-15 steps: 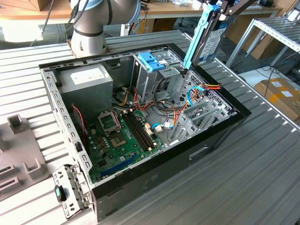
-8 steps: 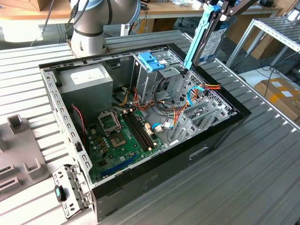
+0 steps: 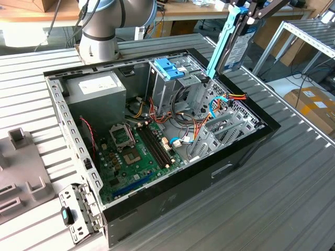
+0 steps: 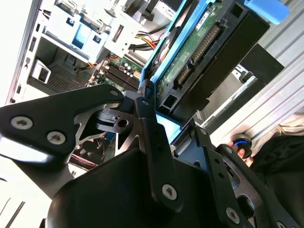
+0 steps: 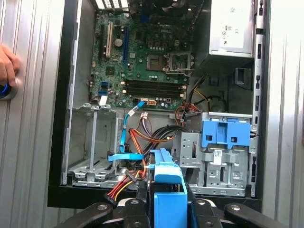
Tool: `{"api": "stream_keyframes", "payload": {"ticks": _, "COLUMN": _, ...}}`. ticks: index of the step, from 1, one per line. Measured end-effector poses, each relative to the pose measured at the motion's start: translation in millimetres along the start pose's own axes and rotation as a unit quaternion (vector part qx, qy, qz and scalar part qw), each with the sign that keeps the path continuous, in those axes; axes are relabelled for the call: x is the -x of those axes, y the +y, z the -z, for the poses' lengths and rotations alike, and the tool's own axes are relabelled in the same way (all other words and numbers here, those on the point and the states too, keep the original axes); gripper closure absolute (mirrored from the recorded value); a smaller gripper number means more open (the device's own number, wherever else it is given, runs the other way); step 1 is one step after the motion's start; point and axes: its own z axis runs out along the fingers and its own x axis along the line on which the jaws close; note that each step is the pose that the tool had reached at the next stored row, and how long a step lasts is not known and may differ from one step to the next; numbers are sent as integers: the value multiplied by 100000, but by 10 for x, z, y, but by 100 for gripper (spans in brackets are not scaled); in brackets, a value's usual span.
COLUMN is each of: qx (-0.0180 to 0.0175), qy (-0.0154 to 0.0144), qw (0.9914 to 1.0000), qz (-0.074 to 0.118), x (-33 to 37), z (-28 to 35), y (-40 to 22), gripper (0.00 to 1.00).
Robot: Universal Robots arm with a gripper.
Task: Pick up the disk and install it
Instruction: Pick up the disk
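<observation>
The disk (image 3: 236, 46), a silver drive with a printed label and blue side rails, hangs tilted on edge above the far end of the open computer case (image 3: 209, 178), at the exterior view's upper right. My gripper (image 3: 250, 11) is shut on the disk from above. In the second wrist view the dark fingers (image 4: 145, 102) clamp the disk (image 4: 190, 57), whose green circuit board side shows. The first wrist view looks down past the disk's blue rail (image 5: 166, 178) and the gripper (image 5: 167, 199) into the case, where an empty metal bay (image 5: 92, 137) lies just below.
Inside the case are the motherboard (image 3: 136, 151), a grey power-supply box (image 3: 97, 89), a drive cage with a blue handle (image 3: 168, 68), and loose blue and orange cables (image 5: 142, 142). A person's hand (image 5: 7, 66) rests on a blue-ringed button on the table.
</observation>
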Motion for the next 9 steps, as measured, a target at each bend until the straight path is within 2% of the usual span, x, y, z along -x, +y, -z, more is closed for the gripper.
{"api": "stream_keyframes", "payload": {"ticks": 9, "qx": 0, "qy": 1, "qw": 100000, "qz": -1, "x": -26, "z": -1, "y": -3, "gripper": 63}}
